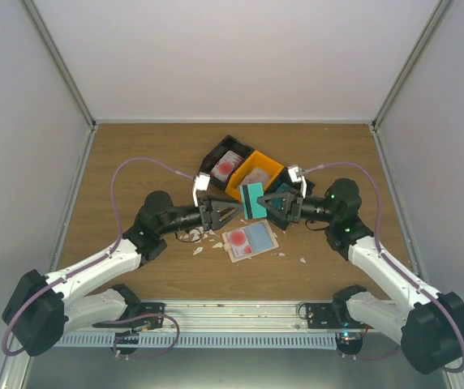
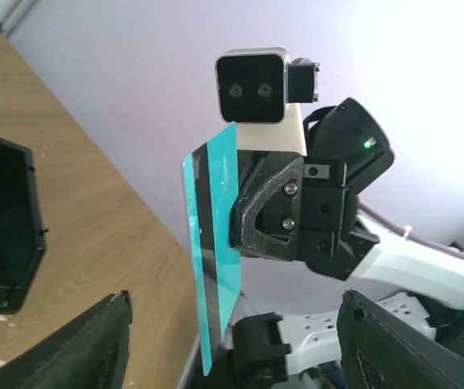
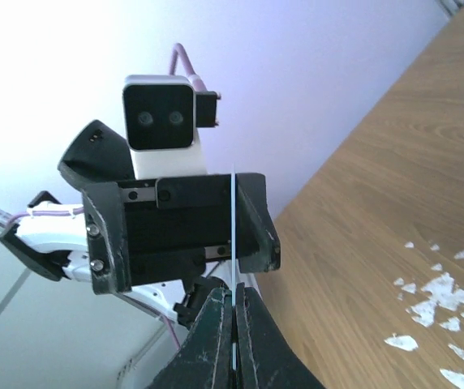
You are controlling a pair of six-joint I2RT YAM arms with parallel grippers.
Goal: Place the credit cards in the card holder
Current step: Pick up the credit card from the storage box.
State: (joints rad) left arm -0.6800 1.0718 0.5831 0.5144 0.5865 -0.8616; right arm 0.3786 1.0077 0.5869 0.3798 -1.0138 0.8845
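Observation:
A teal credit card (image 1: 254, 201) with a black stripe hangs upright in mid-air between the two arms. My right gripper (image 1: 269, 206) is shut on its right edge; in the right wrist view the card (image 3: 232, 211) shows edge-on, rising from the closed fingers (image 3: 216, 340). My left gripper (image 1: 234, 209) stands open, its fingers (image 2: 94, 348) wide apart on either side of the card (image 2: 216, 243) without touching it. The beige card holder (image 1: 249, 241) lies open on the table below, showing a white card with a red mark and a light blue one.
A black bin (image 1: 225, 164) with a red-marked card inside and an orange bin (image 1: 255, 173) stand just behind the grippers. Small white scraps (image 1: 199, 237) are scattered around the holder. A black bin (image 2: 5, 235) holding something teal shows in the left wrist view.

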